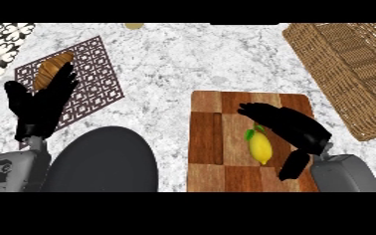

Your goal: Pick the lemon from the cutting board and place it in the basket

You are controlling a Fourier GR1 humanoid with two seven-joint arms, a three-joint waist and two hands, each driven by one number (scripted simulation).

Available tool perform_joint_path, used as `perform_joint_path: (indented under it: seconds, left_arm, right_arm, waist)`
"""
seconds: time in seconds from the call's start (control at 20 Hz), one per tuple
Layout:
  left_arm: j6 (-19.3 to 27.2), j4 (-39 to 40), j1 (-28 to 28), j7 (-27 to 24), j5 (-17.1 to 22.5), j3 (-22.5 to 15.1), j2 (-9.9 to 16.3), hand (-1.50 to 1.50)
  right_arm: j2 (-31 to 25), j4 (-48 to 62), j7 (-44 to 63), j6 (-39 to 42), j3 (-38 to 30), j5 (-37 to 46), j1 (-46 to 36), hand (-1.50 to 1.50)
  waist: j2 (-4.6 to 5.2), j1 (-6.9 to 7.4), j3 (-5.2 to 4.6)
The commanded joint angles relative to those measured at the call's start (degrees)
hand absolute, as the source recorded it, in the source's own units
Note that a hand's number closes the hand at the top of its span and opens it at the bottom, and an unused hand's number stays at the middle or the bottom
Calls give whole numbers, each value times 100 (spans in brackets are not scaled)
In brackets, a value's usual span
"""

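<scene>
A yellow lemon [260, 148] with a green leaf lies on the wooden cutting board [209, 134], right of the board's middle. My right hand [297, 129] hovers just right of and above the lemon, fingers stretched toward the upper left, thumb hanging down near the board's lower right; nothing is held. The wicker basket [334, 69] fills the upper right corner, tilted in the view. At the left edge my left hand [40, 102] rests open with fingers up.
A brown patterned mat [92, 79] at the upper left carries a croissant, partly behind my left hand. A large dark round pan [103, 162] sits at the lower left, next to the board. A small beige object [134, 26] shows at the top edge.
</scene>
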Motion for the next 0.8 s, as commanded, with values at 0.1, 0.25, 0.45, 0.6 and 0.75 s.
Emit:
perform_joint_path:
  seconds: [0.1, 0.25, 0.45, 0.6, 0.75]
  left_arm:
    - [-168, 103, -75, -6, -44, 119, -42, 0]
    - [-112, 77, -145, 74, -46, 135, -97, 0]
    - [-223, 367, -244, -73, -45, 252, -78, 0]
    - [-269, 336, -61, -219, -160, 166, -165, 0]
    - [-112, -438, -98, 492, -70, 244, -44, 0]
  right_arm:
    - [164, 641, -328, -497, 65, 523, -136, -150]
    - [141, 222, -131, -325, 349, 774, -40, 150]
    - [105, 298, -304, -460, 455, 1119, -82, 150]
    - [198, 679, -595, -914, 575, 1373, 40, 150]
    - [444, 329, -243, -686, 741, 1424, 141, 150]
  waist:
    - [3, 7, 0]
    - [0, -1, -1]
    - [1, -6, -1]
    - [3, 3, 0]
    - [-8, 16, 1]
